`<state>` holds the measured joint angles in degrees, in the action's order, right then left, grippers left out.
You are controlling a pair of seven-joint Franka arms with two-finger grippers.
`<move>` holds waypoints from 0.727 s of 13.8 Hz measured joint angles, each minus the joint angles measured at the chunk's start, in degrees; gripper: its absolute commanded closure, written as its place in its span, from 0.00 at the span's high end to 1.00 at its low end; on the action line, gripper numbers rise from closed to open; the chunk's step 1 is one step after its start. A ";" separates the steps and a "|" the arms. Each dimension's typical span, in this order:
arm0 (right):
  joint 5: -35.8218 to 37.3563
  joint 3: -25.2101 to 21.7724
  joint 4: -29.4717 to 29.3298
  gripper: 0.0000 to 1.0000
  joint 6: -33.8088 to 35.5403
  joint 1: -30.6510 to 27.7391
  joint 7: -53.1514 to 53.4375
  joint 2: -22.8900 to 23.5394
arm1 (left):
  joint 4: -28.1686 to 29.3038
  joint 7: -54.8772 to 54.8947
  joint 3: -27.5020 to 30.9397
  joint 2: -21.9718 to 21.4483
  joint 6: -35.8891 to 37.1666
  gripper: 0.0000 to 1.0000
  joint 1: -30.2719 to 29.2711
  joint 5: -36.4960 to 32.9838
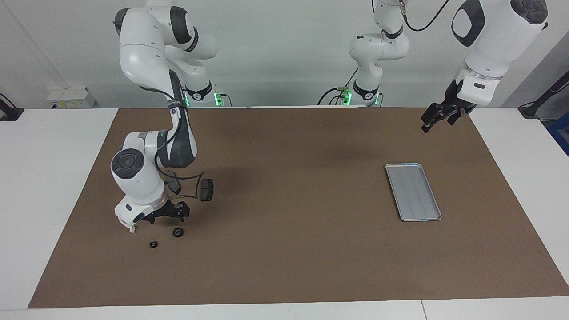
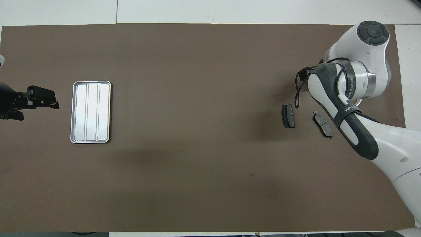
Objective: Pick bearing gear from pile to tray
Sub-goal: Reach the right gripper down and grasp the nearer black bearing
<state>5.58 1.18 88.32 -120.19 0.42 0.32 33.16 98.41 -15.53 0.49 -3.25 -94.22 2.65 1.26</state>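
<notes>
Two small black round gears lie on the brown mat at the right arm's end, a bigger one (image 1: 178, 232) and a smaller one (image 1: 153, 244). My right gripper (image 1: 166, 217) hangs low and open over the mat just beside the bigger gear, holding nothing. Its arm hides both gears in the overhead view. Only a tip of the white arc (image 1: 132, 229) shows under the wrist. Two dark brake pads (image 2: 288, 116) (image 2: 322, 124) lie nearer to the robots than the gears. The silver tray (image 1: 413, 192) (image 2: 90, 112) lies bare at the left arm's end.
My left gripper (image 1: 438, 116) (image 2: 42, 100) waits open in the air over the mat's edge beside the tray. A loose black cable (image 2: 297, 95) hangs from the right wrist close to one brake pad.
</notes>
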 measured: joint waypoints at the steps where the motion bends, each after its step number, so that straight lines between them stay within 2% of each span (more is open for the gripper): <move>1: 0.01 0.07 -0.34 0.96 -0.04 0.01 0.04 0.61 | 0.00 0.00 0.00 0.00 0.00 1.00 0.00 0.00; 10: 1.14 0.70 -3.11 0.92 -1.97 0.28 1.63 4.39 | 0.00 0.00 0.00 0.00 0.00 1.00 0.00 0.00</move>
<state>6.72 1.87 85.20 -122.15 0.70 1.95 37.55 98.41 -15.53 0.49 -3.25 -94.22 2.65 1.26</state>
